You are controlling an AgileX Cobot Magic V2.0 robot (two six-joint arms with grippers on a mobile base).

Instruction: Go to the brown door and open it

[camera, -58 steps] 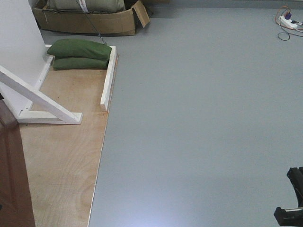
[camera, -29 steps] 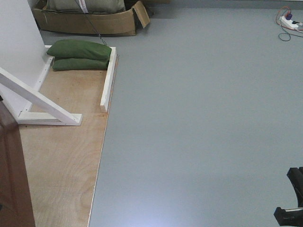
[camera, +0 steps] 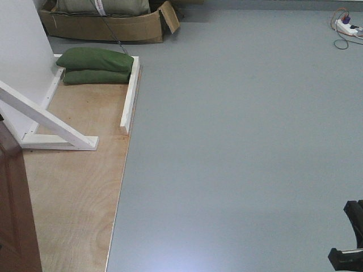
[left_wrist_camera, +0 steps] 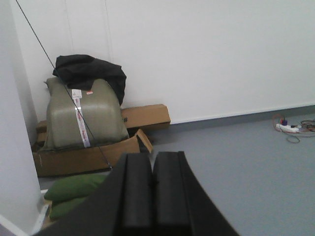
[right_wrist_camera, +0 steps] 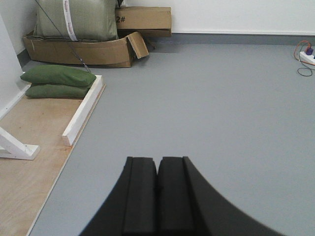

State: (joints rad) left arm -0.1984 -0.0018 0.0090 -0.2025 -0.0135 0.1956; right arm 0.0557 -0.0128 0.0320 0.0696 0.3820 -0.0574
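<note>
Only a strip of the brown door (camera: 13,215) shows, glossy reddish-brown, at the bottom left edge of the front view; its handle is out of view. My left gripper (left_wrist_camera: 151,156) is shut with nothing between its fingers and points towards the white wall and the boxes. My right gripper (right_wrist_camera: 157,160) is shut and empty too, held above the grey floor (right_wrist_camera: 221,108). In neither wrist view does the door appear. A black piece of the right arm (camera: 349,249) pokes in at the bottom right of the front view.
A white diagonal frame brace (camera: 48,122) and a white base rail (camera: 130,96) stand on a plywood sheet (camera: 74,198) at left. Two green sandbags (camera: 96,65) lie at its far end, before a cardboard box (camera: 108,25). A power strip with cables (camera: 347,25) lies far right.
Almost nothing differs; the front view has shifted by a few pixels, with the door's edge sitting slightly lower. Both grippers stay shut.
</note>
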